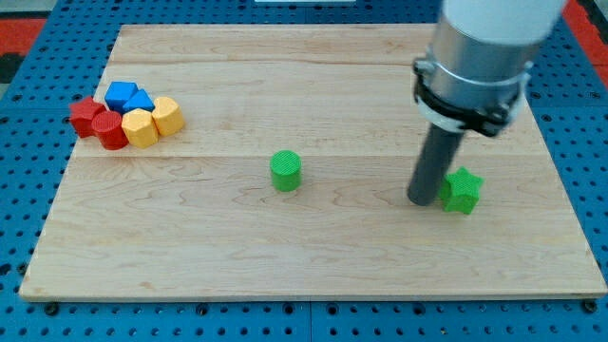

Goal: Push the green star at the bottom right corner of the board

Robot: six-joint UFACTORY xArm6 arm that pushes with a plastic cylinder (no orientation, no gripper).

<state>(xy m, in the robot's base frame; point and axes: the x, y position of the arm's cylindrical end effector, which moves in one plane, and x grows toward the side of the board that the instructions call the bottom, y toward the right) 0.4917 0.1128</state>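
Observation:
The green star [463, 190] lies on the wooden board [313, 256] at the view's right, a little below mid-height. My tip [422, 200] stands on the board right against the star's left side, touching or nearly touching it. The rod rises from there to the grey arm body [480, 57] at the view's top right, which hides part of the board behind it.
A green cylinder [285, 171] stands near the board's middle. At the view's left sits a tight cluster: blue blocks [128, 96], red blocks [97, 121] and yellow blocks [154, 121]. The board rests on a blue pegboard [28, 190].

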